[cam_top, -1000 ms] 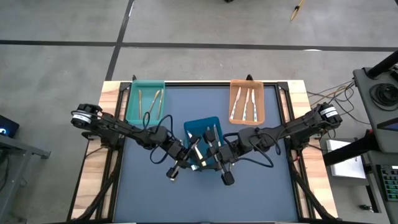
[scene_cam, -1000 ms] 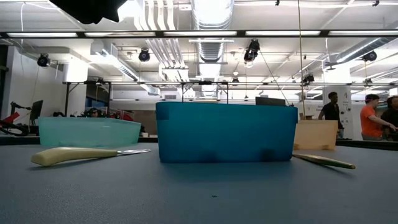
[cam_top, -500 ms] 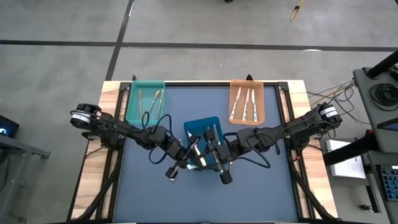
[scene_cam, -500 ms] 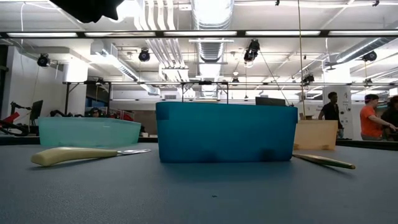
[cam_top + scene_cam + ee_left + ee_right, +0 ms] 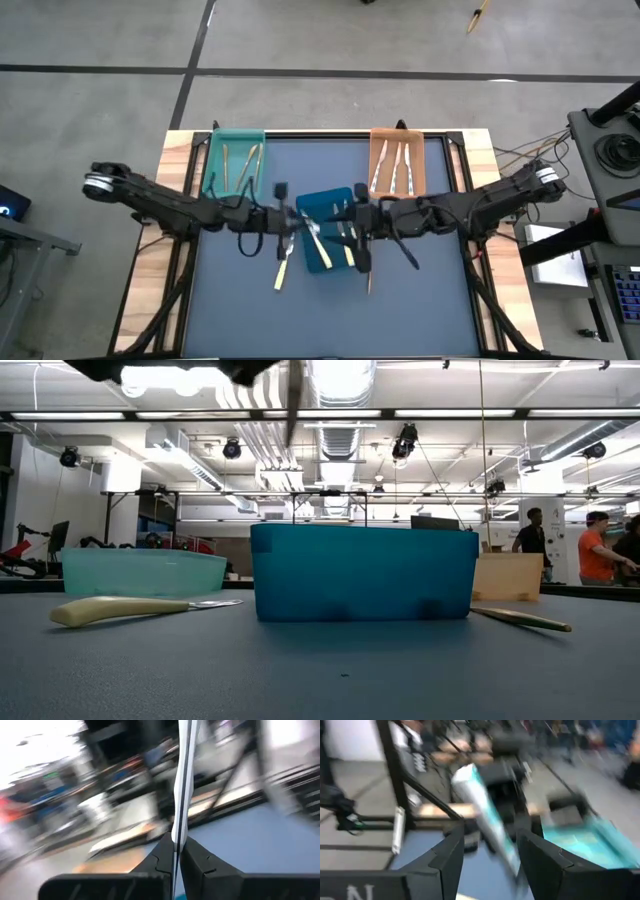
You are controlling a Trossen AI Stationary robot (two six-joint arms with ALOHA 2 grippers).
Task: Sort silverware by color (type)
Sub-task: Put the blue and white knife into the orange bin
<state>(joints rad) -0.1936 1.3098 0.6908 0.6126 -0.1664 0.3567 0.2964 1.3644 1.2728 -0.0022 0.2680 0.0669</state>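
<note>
The left gripper (image 5: 176, 851) pinches a thin, stiff, slippery utensil (image 5: 183, 780); the right gripper (image 5: 490, 851) is spread open.

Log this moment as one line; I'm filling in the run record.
left gripper: shut on slim silver utensil | right gripper: fingers open, pale-blue-handled utensil between | deep-blue rectangular tray: below both
</note>
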